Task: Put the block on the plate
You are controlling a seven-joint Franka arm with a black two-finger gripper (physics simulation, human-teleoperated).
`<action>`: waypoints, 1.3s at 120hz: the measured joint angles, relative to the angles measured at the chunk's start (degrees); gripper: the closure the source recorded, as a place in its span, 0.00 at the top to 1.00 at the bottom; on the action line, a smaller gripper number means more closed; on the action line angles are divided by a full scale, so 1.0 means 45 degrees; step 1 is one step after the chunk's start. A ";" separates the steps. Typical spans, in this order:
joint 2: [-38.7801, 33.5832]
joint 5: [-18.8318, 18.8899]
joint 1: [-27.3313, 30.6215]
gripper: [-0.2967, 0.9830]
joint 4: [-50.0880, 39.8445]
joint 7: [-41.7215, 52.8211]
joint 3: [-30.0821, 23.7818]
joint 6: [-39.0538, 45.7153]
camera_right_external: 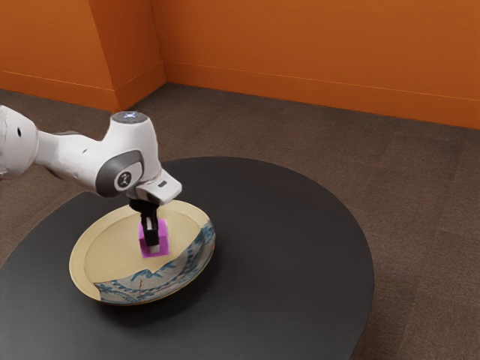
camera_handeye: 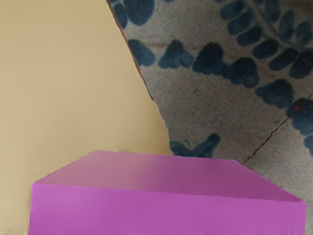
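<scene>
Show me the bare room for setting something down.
Bare tabletop runs from the plate to the round edge on the exterior view's right. It is crowded at the plate, with the block and tool there and the arm reaching in.

Orange walls [camera_right_external: 315, 37], a corner jutting at the exterior view's left. Brown carpet [camera_right_external: 420, 202], faint tile seams. Round black table [camera_right_external: 292, 247], soft sheen. Light even, muted.

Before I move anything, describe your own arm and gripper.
My arm is smooth, rounded and white. A dark grey band rings a side joint, whose round cover bears a pale emblem. The top cap is dark with a light marking. My gripper is slim and black, with a pale patch low down.
</scene>
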 joint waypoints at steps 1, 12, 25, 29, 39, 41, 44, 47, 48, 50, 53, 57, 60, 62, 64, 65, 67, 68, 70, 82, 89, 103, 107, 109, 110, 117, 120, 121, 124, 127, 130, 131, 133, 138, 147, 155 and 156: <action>0.0058 0.0000 -0.0009 0.53 -0.0001 -0.0004 0.0022 0.0020; 0.0422 -0.0012 -0.0054 0.56 -0.0006 -0.0040 0.0129 0.0183; 0.0439 -0.0036 0.0020 0.64 -0.0022 -0.0059 0.0151 0.0250; 0.0265 -0.0045 0.0028 0.66 -0.0054 -0.0074 0.0152 0.0244; -0.0459 -0.0064 -0.0102 0.70 -0.0170 -0.0141 0.0152 0.0119; -0.0608 -0.0068 -0.0122 0.70 -0.0178 -0.0160 0.0147 0.0067; -0.0810 -0.0073 -0.0152 0.71 -0.0177 -0.0193 0.0143 -0.0031; -0.0967 -0.0077 -0.0191 0.72 -0.0166 -0.0233 0.0140 -0.0125; -0.1014 -0.0078 -0.0205 0.72 -0.0160 -0.0250 0.0136 -0.0156; -0.1089 -0.0080 -0.0240 0.72 -0.0134 -0.0290 0.0131 -0.0225; -0.1161 -0.0083 -0.0312 0.73 -0.0066 -0.0361 0.0125 -0.0352; -0.1163 -0.0085 -0.0425 0.73 0.0163 -0.0494 0.0112 -0.0555; -0.1148 -0.0087 -0.0531 0.74 0.0423 -0.0624 0.0106 -0.0733; -0.1106 -0.0089 -0.0610 0.74 0.0637 -0.0718 0.0103 -0.0862; -0.1049 -0.0092 -0.0691 0.74 0.0871 -0.0816 0.0098 -0.0993; -0.1026 -0.0094 -0.0731 0.74 0.0969 -0.0866 0.0095 -0.1055; -0.0983 -0.0104 -0.0812 0.74 0.1177 -0.0974 0.0090 -0.1176; -0.0968 -0.0114 -0.0851 0.75 0.1278 -0.1031 0.0088 -0.1235; -0.0946 -0.0154 -0.0929 0.75 0.1472 -0.1147 0.0087 -0.1359; -0.0947 -0.0623 -0.1186 0.75 0.2595 -0.1914 0.0138 -0.2358; -0.1064 -0.0827 -0.1139 0.76 0.3168 -0.2365 0.0161 -0.3036; -0.1373 -0.1035 -0.0947 0.76 0.4086 -0.3184 0.0167 -0.4429; -0.1418 -0.1062 -0.0899 0.76 0.4359 -0.3390 0.0161 -0.4813; -0.1437 -0.1073 -0.0880 0.76 0.4522 -0.3490 0.0160 -0.5008; -0.1444 -0.1078 -0.0871 0.76 0.4614 -0.3539 0.0159 -0.5105; -0.1475 -0.1111 -0.0826 0.76 0.5071 -0.3867 0.0156 -0.5716; -0.1470 -0.1121 -0.0813 0.77 0.5270 -0.4020 0.0155 -0.5973; -0.1467 -0.1125 -0.0810 0.77 0.5339 -0.4071 0.0155 -0.6059; -0.1437 -0.1133 -0.0802 0.77 0.5619 -0.4226 0.0155 -0.6337; -0.1413 -0.1139 -0.0799 0.77 0.5852 -0.4374 0.0155 -0.6594; -0.1405 -0.1144 -0.0796 0.77 0.6051 -0.4516 0.0152 -0.6824; -0.1403 -0.1146 -0.0794 0.77 0.6106 -0.4561 0.0150 -0.6895; -0.1401 -0.1149 -0.0794 0.77 0.6215 -0.4651 0.0146 -0.7033; -0.1395 -0.1153 -0.0806 0.77 0.6508 -0.4865 0.0140 -0.7370; -0.1378 -0.1151 -0.0832 0.77 0.6991 -0.5211 0.0107 -0.7891; -0.1349 -0.1142 -0.0853 0.77 0.7295 -0.5475 0.0057 -0.8215; -0.1346 -0.1141 -0.0856 0.77 0.7334 -0.5506 0.0051 -0.8249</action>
